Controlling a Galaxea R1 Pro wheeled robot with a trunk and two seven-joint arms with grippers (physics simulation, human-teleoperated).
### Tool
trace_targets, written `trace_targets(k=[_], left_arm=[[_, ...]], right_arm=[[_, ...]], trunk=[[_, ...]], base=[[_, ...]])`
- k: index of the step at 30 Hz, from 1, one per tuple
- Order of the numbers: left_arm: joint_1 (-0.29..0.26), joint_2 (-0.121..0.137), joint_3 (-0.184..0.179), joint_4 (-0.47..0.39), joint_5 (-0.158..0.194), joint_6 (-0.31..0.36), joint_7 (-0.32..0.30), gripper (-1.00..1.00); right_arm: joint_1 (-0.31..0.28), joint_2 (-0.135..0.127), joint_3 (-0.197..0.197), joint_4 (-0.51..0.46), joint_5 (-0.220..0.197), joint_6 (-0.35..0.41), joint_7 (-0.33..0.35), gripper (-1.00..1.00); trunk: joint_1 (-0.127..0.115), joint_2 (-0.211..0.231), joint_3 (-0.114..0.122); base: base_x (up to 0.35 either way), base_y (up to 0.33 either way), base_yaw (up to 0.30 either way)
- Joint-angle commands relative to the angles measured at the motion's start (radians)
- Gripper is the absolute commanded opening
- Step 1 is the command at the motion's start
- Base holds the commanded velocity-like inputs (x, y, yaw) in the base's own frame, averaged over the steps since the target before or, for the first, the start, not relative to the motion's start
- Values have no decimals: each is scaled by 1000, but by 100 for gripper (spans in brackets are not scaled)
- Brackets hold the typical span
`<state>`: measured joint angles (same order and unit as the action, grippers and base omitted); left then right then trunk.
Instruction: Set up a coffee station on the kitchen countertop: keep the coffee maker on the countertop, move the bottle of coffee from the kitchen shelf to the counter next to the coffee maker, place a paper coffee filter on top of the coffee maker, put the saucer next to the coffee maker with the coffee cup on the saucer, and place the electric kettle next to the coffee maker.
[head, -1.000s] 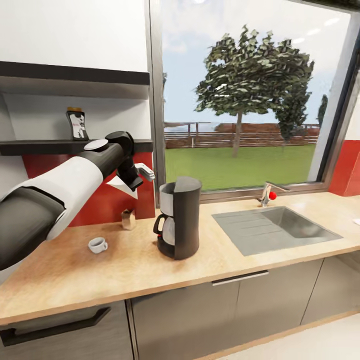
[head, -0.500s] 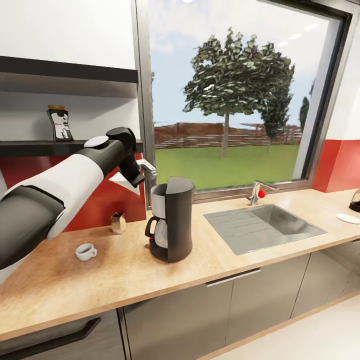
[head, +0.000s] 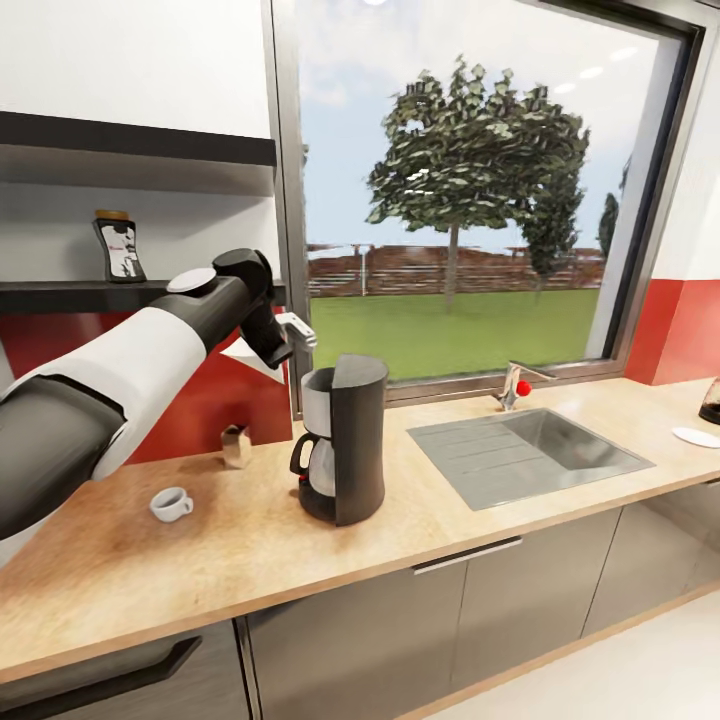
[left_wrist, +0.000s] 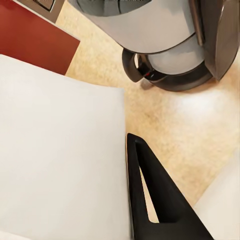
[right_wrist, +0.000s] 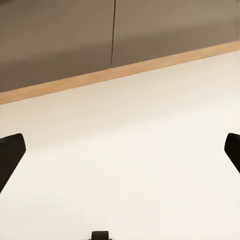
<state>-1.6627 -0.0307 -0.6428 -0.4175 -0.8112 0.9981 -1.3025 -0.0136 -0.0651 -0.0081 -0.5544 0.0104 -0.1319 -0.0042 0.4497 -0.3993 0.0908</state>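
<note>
Partly arm-hidden, left end effector (head: 262, 352) grips paper coffee filter (head: 247, 354)

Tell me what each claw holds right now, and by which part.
The left claw holds the paper coffee filter by its edge. The right claw is open, holding nothing.

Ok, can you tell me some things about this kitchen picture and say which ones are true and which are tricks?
1. The small dark jar with a gold lid stands on the flat black wall shelf. True.
2. The small white handled cup sits on top of the tall black drip coffee machine. False: it rests on the light beige wood-look worktop, left of the machine.
3. The left end effector holds a thin white paper filter. True.
4. The filter already lies on the machine. False: it is held in the air, up and left of it.
5. The steel sink lies right of the machine. True.
</note>
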Motion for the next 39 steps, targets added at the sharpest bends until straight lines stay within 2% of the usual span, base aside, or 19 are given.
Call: trace_targets(k=[1, 9, 19, 33, 37, 39], left_arm=[[0, -1, -1, -1, -11, 4, -10, -100], [0, -6, -2, -3, -11, 4, -11, -100], [1, -6, -4, -3, -12, 4, -11, -100], [1, -5, -4, -3, -13, 5, -11, -100], [1, -5, -5, -3, -17, 7, -9, -100], [1, -3, -5, -3, -29, 7, -9, -100]], right_arm=[[0, 0, -1, 1, 1, -3, 0, 100], [0, -1, -1, -1, 0, -3, 0, 100], [0, -1, -1, -1, 0, -3, 0, 100], [0, -1, -1, -1, 0, -3, 0, 100], [0, -2, -1, -1, 0, -3, 0, 100], [0, -9, -1, -1, 0, -3, 0, 100]], trunk=[[0, -1, -1], [0, -1, 0], [0, -1, 10], [0, -1, 24], [0, -1, 24], [0, -1, 24]], base=[[0, 0, 0], [176, 110, -29], [12, 9, -224], [-272, 95, -230], [-83, 33, -38], [-13, 5, -6]])
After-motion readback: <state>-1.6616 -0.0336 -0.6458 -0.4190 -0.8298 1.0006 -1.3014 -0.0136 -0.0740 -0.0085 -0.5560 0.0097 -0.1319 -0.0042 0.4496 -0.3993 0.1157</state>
